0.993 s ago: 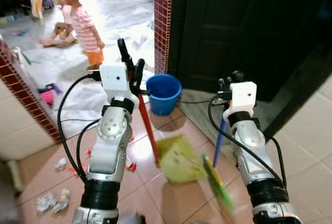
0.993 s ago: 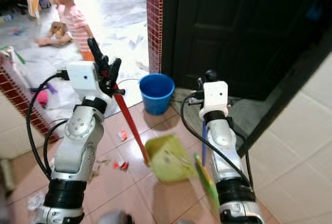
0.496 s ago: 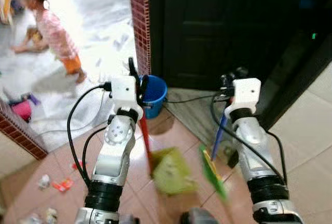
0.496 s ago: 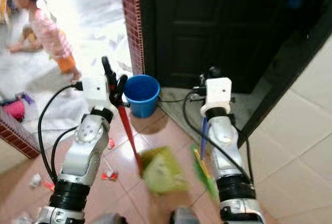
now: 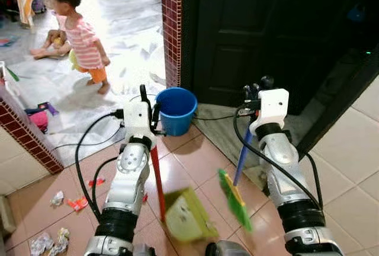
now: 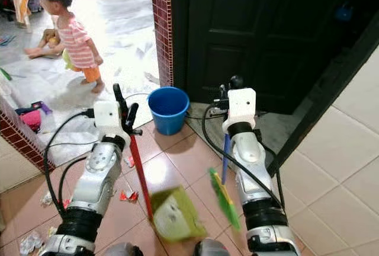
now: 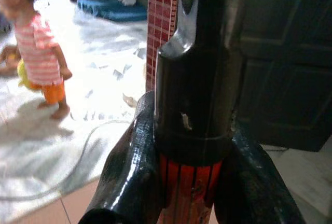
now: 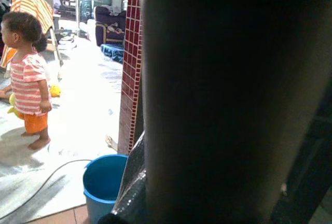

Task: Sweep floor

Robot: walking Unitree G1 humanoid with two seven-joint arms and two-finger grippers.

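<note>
My left gripper (image 5: 148,99) is shut on the red handle (image 5: 156,176) of a yellow-green dustpan (image 5: 185,216), which hangs low over the tiles in front of me. In the left wrist view the black fingers (image 7: 129,172) clamp the handle's black-and-red top (image 7: 194,110). My right gripper (image 5: 254,92) is shut on the blue handle (image 5: 241,155) of a broom whose green head (image 5: 234,200) is blurred beside the dustpan. Scraps of litter (image 5: 76,202) lie on the tiles to my left.
A blue bucket (image 5: 177,110) stands at the doorway by a red-tiled pillar (image 5: 171,25). A dark door (image 5: 266,31) is straight ahead. A child (image 5: 80,40) stands on the white marble floor beyond, another person sits behind. A low red-tiled wall (image 5: 26,137) runs on the left.
The camera has swung, so the whole scene shifted. The dustpan has moved lower and nearer to me. The child stands in about the same spot.
</note>
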